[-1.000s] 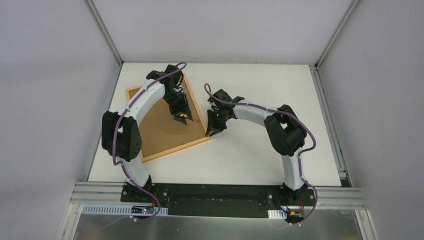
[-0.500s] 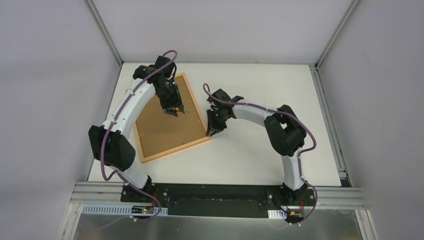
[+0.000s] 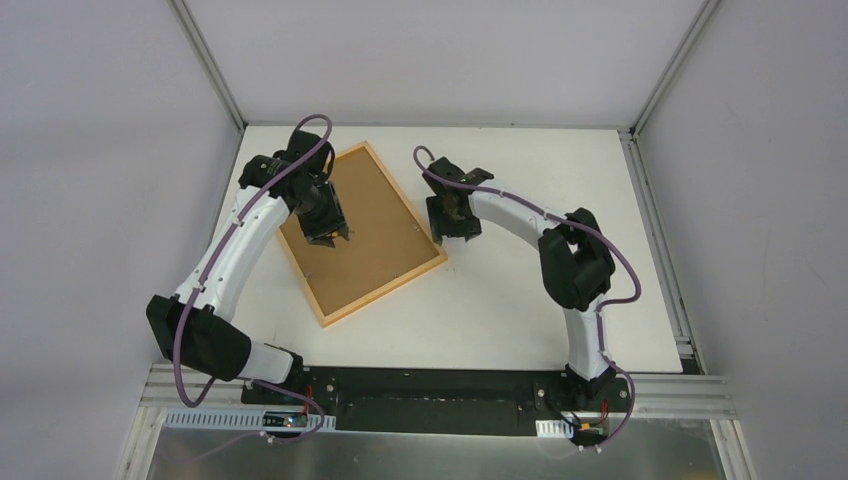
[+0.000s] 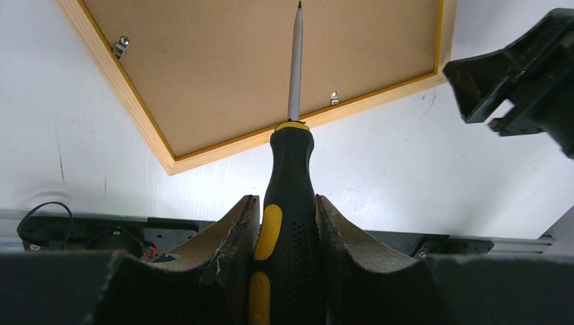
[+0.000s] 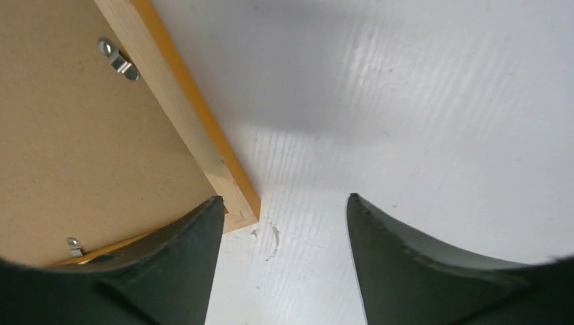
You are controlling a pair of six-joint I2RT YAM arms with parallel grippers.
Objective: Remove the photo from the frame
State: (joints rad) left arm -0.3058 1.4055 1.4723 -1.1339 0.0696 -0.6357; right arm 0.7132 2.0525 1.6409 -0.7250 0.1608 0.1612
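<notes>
The photo does not show anywhere: the frame (image 3: 385, 290) lies back side up and askew on the white bench (image 3: 520, 300), and the plain brown backing board (image 3: 375, 225) fills it. From above, the left arm covers the frame's left corner, and the tool in the left end effector (image 3: 328, 238) is too small to make out there. In the left wrist view the frame (image 4: 223, 145) runs out of the picture at the top. The left end effector (image 4: 285, 203) is clamped on the black-and-yellow handle of a screwdriver (image 4: 291, 152), both fingers (image 4: 233, 230) pressed to its sides. The shaft reaches out over the backing board (image 4: 223, 68), its tip at the picture's top edge; whether it touches the board I cannot tell. Small metal clips (image 4: 334, 98) sit along the frame's inner edge. The right end effector (image 3: 452, 230) stands at the frame's right side, just beside its long edge. Its fingers (image 5: 196, 271) are spread wide and hold nothing, with bare bench between them. In the right wrist view one corner of the frame (image 5: 191, 122) lies just beside one finger, contact unclear.
</notes>
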